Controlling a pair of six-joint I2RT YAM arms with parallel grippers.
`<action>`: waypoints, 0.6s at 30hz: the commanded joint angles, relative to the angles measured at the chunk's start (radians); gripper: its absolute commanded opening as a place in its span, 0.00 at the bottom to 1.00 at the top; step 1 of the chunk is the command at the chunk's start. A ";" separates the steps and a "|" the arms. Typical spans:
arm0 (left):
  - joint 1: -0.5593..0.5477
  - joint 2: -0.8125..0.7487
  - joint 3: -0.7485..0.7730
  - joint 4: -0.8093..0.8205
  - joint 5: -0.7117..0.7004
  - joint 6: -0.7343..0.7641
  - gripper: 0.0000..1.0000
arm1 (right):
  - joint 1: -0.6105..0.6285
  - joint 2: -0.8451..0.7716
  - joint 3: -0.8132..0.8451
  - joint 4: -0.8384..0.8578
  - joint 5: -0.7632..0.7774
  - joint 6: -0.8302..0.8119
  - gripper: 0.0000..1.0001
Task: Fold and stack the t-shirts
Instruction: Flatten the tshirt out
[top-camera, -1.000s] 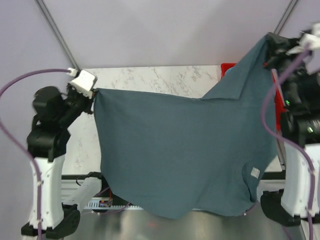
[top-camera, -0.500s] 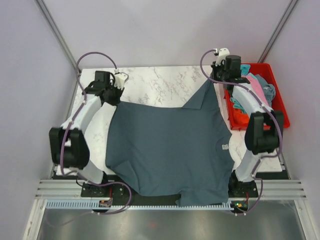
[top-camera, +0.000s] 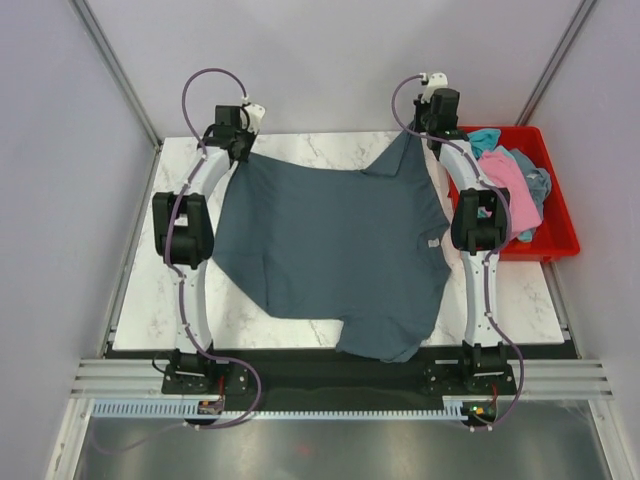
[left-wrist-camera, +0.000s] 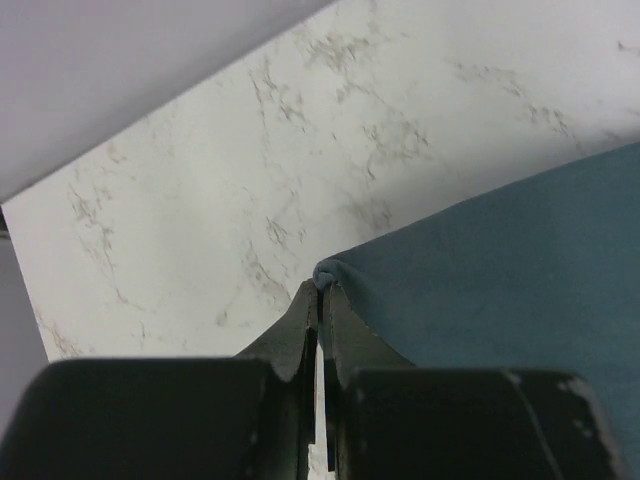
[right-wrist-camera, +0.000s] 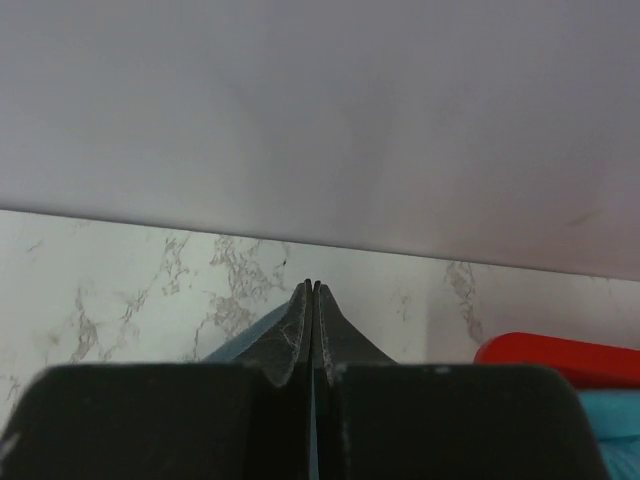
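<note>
Both arms reach farther back than before, laying the slate-blue t-shirt (top-camera: 330, 240) mostly flat on the table (top-camera: 140, 300) | your left gripper (left-wrist-camera: 320, 292) and right gripper (right-wrist-camera: 313, 290) are clamped on its far corners | its near end overhangs the edge | spreading looks nearly done, so expect folding next.

The large slate-blue t-shirt (top-camera: 330, 240) lies spread open over the table (top-camera: 150, 290), mostly flat with soft wrinkles. Its two far corners are drawn out to the far edge and its near end droops over the near edge. A small white tag (top-camera: 433, 242) shows by its right side. A pink t-shirt (top-camera: 505, 180) and a teal t-shirt (top-camera: 484, 138) lie crumpled together in the red bin (top-camera: 560, 235).
</note>
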 joint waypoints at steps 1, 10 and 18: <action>0.002 0.073 0.135 0.075 -0.068 0.047 0.02 | 0.002 0.033 0.116 0.075 0.040 0.018 0.00; 0.010 0.142 0.163 0.131 -0.102 0.053 0.02 | 0.015 0.060 0.108 0.116 0.095 -0.002 0.00; 0.053 0.131 0.148 0.166 -0.134 0.015 0.02 | 0.038 0.080 0.152 0.172 0.135 -0.030 0.00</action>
